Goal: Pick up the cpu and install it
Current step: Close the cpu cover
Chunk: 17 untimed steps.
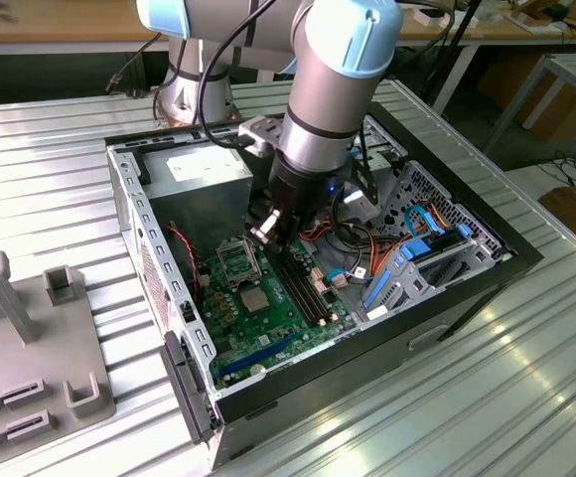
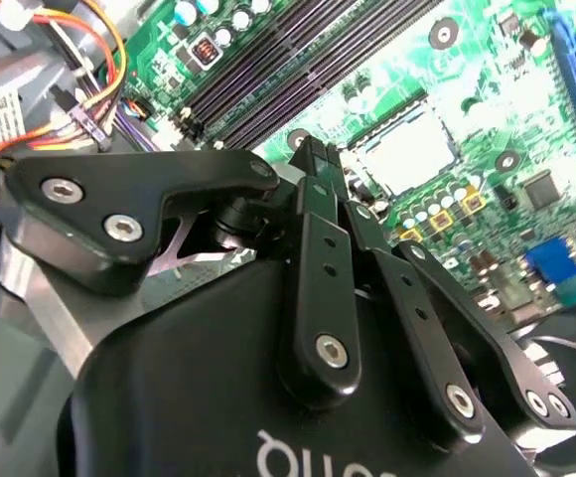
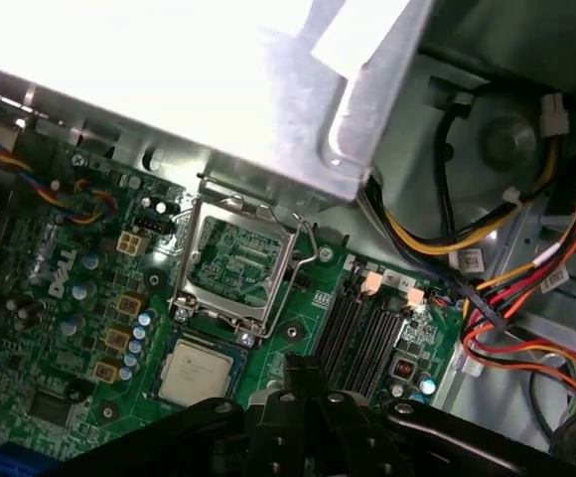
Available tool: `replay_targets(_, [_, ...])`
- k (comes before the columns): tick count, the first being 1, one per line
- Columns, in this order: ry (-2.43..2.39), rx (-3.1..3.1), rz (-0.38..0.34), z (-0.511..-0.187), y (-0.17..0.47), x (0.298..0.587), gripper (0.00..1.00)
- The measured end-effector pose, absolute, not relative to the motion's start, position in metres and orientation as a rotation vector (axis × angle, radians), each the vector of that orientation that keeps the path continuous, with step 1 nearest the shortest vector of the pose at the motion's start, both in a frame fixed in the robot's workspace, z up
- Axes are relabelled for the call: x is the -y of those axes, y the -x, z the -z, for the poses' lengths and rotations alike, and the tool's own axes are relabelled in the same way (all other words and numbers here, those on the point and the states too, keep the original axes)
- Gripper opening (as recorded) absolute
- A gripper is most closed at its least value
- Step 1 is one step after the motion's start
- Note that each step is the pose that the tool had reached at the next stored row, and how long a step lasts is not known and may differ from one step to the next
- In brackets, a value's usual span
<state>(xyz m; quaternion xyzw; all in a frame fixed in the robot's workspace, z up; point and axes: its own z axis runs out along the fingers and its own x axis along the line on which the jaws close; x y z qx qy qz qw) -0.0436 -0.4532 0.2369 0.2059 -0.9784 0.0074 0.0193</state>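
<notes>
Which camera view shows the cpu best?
The first wrist view: the small square grey cpu lies whole and unobstructed on the green motherboard. The second wrist view shows the cpu washed pale beyond the gripper. In the exterior view it is a small grey square near the arm.

The cpu is a small flat square with a dull silver-grey top inside a thin dark border. It lies level and face up on the green circuit board inside the open computer case. In the first wrist view it sits just beside a square metal frame and lined up with it, with the long black memory slots near one side. In the exterior view the cpu is a pale grey square near the middle of the board, and in the second wrist view the cpu looks bright and unobstructed.
</notes>
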Motion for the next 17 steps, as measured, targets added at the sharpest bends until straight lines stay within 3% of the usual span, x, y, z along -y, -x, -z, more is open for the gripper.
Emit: replay_targets(17, [-0.719, 3.019, -0.024, -0.2357, 0.0366, 0.4456, 0.11])
